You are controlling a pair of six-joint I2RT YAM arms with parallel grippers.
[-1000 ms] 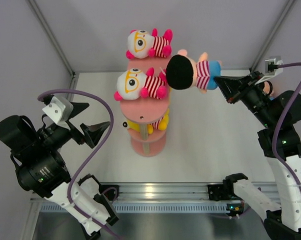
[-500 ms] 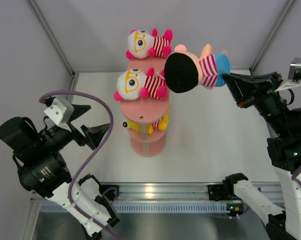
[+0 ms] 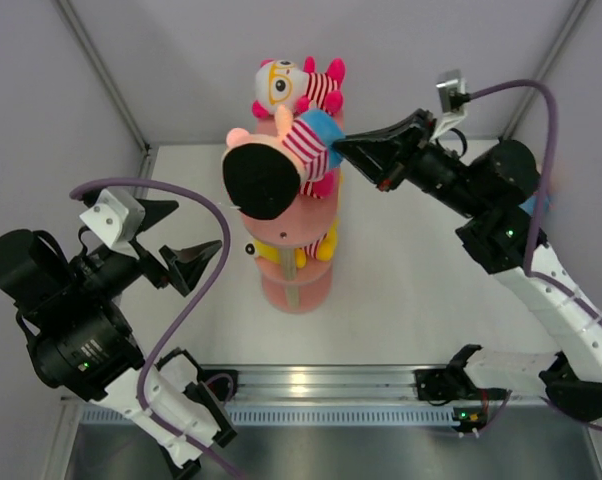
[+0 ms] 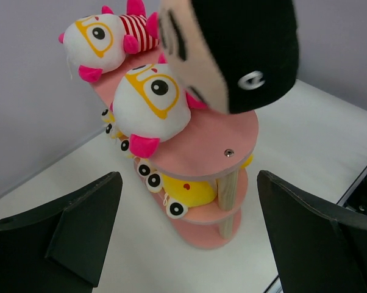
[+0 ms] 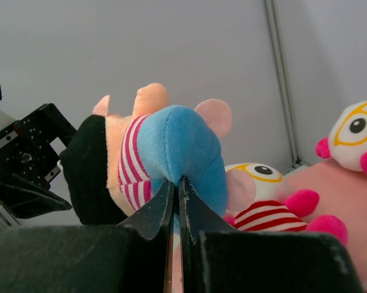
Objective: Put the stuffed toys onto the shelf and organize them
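Observation:
My right gripper point(image 3: 343, 148) point(image 5: 176, 183) is shut on the blue trousers point(image 5: 180, 149) of a black-haired doll point(image 3: 263, 180) point(image 4: 238, 55). The doll hangs head-forward over the top tier of the pink shelf point(image 3: 299, 292) point(image 4: 202, 143). It covers most of a white-faced toy point(image 4: 150, 104) point(image 5: 263, 177) lying there. A second white-faced toy point(image 3: 286, 85) point(image 4: 101, 36) point(image 5: 354, 134) lies at the back of that tier. Yellow toys point(image 3: 316, 248) point(image 4: 189, 189) fill the tier below. To the left of the shelf my left gripper point(image 3: 186, 232) point(image 4: 188, 183) is open and holds nothing.
Grey walls with metal corner posts point(image 3: 101, 70) close in the white table point(image 3: 411, 290) at the back and sides. A metal rail point(image 3: 321, 385) runs along the near edge between the arm bases. A purple cable point(image 3: 196, 290) loops from the left arm.
My right arm has swung left and carried the black-haired doll from beside the shelf to above its top tier, where it now hides the front white-faced toy. The left arm has barely moved.

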